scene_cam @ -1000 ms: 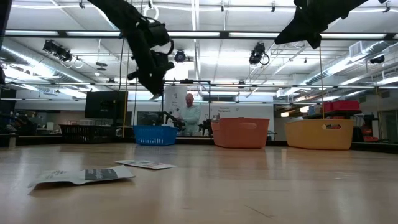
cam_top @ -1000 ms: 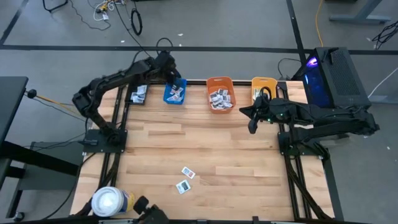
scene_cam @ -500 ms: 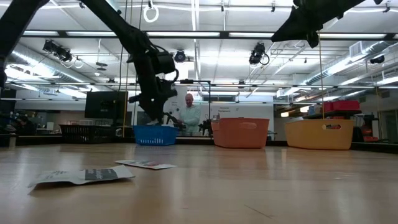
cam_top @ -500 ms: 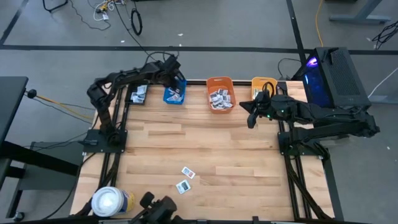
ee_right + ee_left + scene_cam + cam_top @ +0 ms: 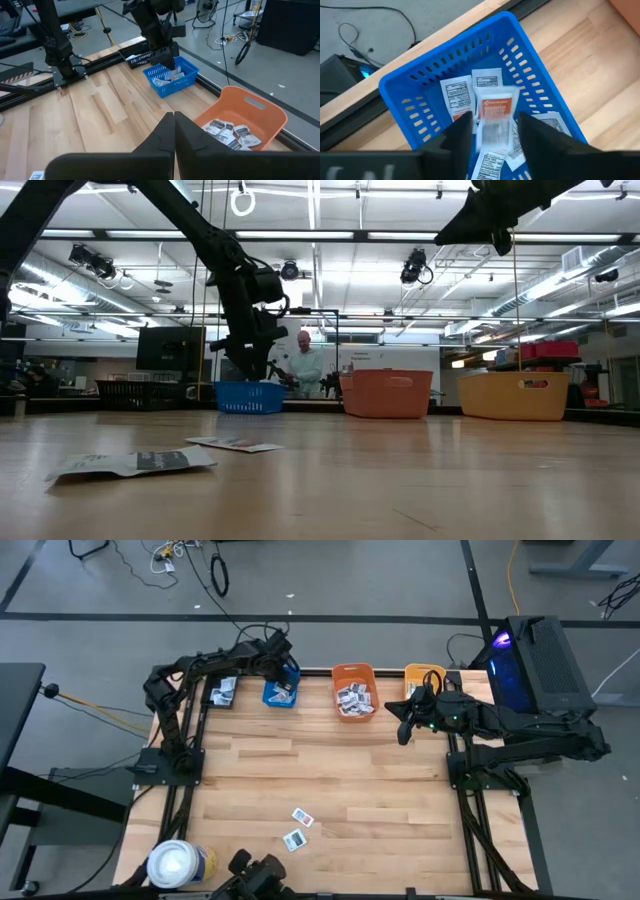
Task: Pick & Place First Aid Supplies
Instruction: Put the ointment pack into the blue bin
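The left gripper (image 5: pixel 492 132) hangs over the blue bin (image 5: pixel 281 690) at the worktop's (image 5: pixel 330 775) far edge, jaws apart, a red-printed packet (image 5: pixel 494 121) between them above the packets in the bin. Two more packets (image 5: pixel 297 828) lie near the worktop's front edge. Right of the orange bin (image 5: pixel 354 688), the right gripper (image 5: pixel 403 727) hovers with jaws together, empty.

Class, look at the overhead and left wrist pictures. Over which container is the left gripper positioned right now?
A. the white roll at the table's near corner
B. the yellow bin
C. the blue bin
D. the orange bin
C: the left gripper hangs directly above the blue bin, with a red-printed packet between its fingers over the packets already lying inside; the overhead view shows the same arm reaching to that bin.
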